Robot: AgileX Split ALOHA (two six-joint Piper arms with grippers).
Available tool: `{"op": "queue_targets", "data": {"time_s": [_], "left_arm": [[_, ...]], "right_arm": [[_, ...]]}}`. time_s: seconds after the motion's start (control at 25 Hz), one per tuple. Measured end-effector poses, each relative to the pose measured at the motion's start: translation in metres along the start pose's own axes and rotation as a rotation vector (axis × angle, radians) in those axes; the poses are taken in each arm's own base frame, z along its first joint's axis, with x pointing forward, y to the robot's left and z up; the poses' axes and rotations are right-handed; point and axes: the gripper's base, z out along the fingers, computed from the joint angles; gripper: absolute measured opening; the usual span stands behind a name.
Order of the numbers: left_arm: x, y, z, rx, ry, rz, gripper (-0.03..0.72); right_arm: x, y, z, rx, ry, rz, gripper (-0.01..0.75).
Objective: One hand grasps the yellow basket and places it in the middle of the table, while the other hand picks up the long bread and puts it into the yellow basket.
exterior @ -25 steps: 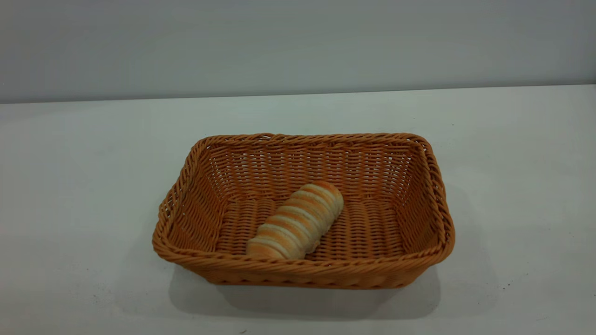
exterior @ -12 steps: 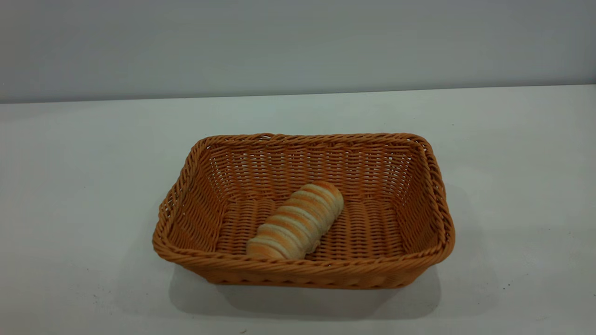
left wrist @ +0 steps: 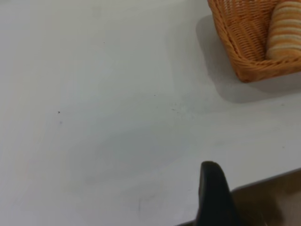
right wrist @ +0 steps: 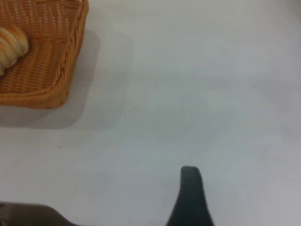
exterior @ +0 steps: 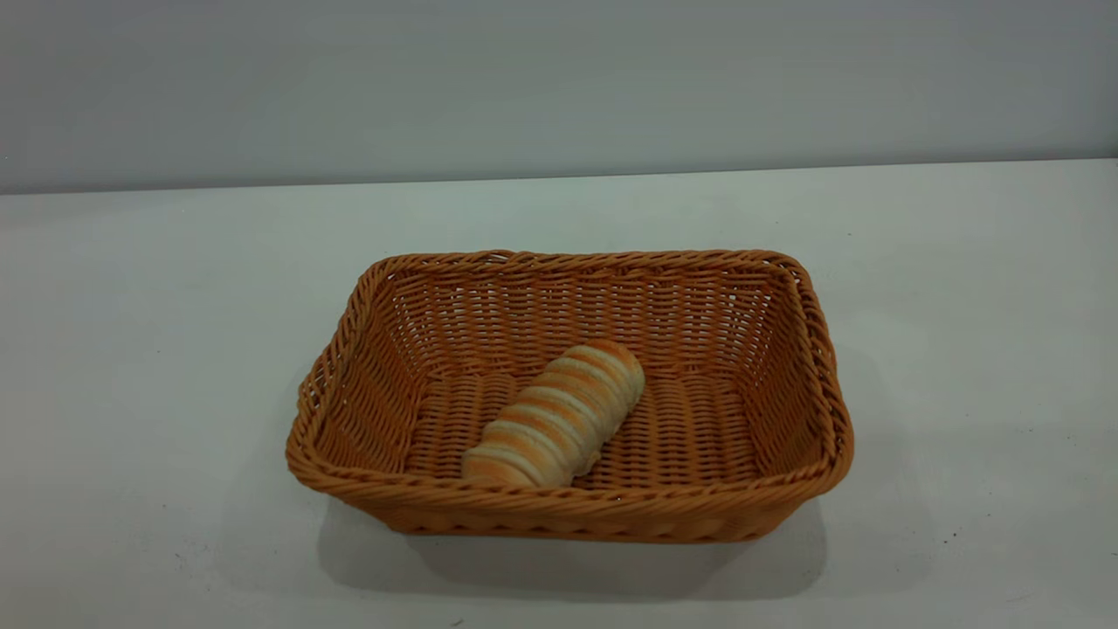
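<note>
Exterior view: white table (exterior: 157,367) under grey wall (exterior: 559,87) bears yellow basket (exterior: 568,511) holding long bread (exterior: 555,425); tool spread unreadable.

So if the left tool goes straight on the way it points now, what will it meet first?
Probably only bare table. In the left wrist view one finger of the tool points across open white surface, and the yellow basket with the long bread sits off to one side of that line. Depth is unclear.
</note>
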Motion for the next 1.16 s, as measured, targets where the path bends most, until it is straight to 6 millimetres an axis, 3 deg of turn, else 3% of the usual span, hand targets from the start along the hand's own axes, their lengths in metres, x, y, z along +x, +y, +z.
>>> {"op": "queue_targets", "data": {"time_s": [1.16], "left_arm": [[-0.0002, -0.0005, 0.0004, -0.036, 0.001, -0.022, 0.507]], "right_arm": [[0.0, 0.0, 0.0, 0.0, 0.0, 0.0, 0.585]]}}
